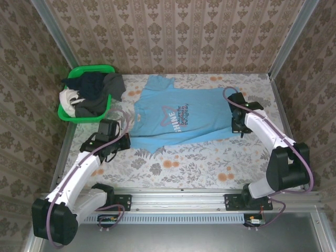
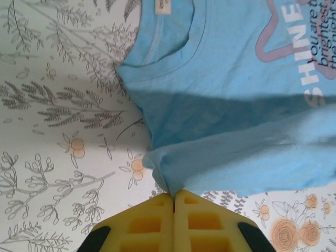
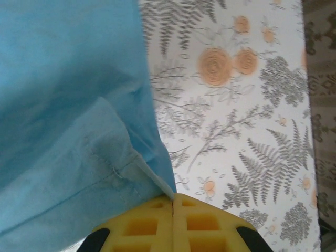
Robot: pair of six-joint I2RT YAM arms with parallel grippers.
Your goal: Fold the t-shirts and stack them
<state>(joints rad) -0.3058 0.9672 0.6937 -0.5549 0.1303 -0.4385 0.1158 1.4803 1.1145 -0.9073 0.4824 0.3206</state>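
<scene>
One blue t-shirt [image 1: 178, 118] lies spread on my desk [image 1: 184, 168]. My two tools both pinch it, fingers fully together: left tool [image 2: 173, 193] on an edge near the collar end, right tool [image 3: 173, 196] on the hem. One green basket [image 1: 89, 69] holds roughly three more shirts [image 1: 94, 89].

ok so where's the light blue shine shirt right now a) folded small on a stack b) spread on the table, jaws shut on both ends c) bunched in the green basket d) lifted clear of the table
b: the light blue shirt lies open on the table, and each wrist view shows yellow jaws shut on its edge.
</scene>
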